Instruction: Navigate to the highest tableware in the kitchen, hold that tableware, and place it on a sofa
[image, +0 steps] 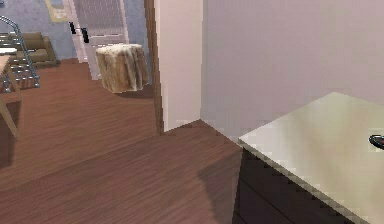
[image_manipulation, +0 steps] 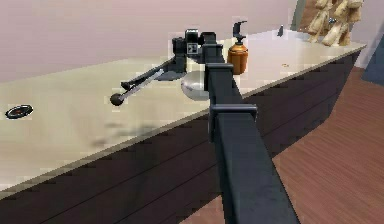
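Observation:
A long pale countertop (image_manipulation: 80, 120) on dark cabinets runs across the arm side view. My arm (image_manipulation: 235, 130) reaches out over it as a dark bar. The gripper (image_manipulation: 121, 96) stretches toward the view's left, with bare countertop behind its far end, so it holds nothing. A pale rounded bowl-like thing (image_manipulation: 191, 89) lies on the counter just left of the arm, near the wrist. In the forward view, a brown sofa-like seat (image: 36, 47) shows far off at the upper left.
A brown pump bottle (image_manipulation: 238, 54) stands on the counter beyond the arm, and a dark ring (image_manipulation: 17, 112) lies at the left. In the forward view are a counter corner (image: 320, 135), a white wall corner (image: 180, 70), a stump-like stool (image: 122, 67), a chair (image: 10, 60) and open wooden floor (image: 100, 160).

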